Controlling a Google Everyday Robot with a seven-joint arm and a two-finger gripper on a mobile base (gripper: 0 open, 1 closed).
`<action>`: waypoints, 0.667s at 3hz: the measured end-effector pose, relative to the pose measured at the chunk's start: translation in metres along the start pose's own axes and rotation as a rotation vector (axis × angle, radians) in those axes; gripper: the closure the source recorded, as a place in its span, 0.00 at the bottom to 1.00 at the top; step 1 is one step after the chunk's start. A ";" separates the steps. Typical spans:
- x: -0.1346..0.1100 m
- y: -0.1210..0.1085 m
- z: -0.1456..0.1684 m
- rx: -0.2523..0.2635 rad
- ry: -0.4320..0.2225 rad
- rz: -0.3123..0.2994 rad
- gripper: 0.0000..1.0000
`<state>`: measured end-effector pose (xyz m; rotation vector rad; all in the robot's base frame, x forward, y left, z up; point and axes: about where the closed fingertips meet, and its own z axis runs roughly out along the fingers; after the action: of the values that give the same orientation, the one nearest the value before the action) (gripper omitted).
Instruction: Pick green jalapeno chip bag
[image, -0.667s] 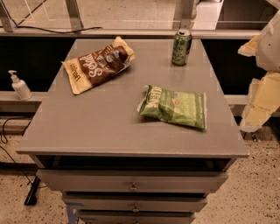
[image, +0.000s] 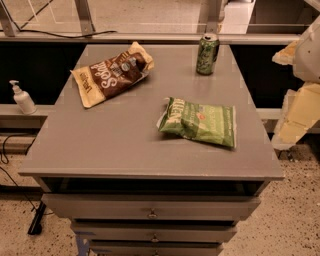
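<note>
Listing the stock at hand: my fingers (image: 299, 112), cream-coloured, hung just off the right edge of the surface (image: 125, 145) in the camera view; they were fully open. Green jalapeno chip bag (image: 199, 122): lay flat on the surface, apart from my fingers, untouched. Green can (image: 207, 54): upright, farther back. Brown chip bag (image: 112, 72): farthest from my fingers.
</note>
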<state>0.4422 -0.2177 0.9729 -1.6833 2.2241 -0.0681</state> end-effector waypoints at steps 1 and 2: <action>-0.011 0.010 0.029 -0.023 -0.097 0.039 0.00; -0.038 0.023 0.073 -0.047 -0.216 0.041 0.00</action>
<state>0.4522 -0.1632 0.9086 -1.5860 2.1127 0.1698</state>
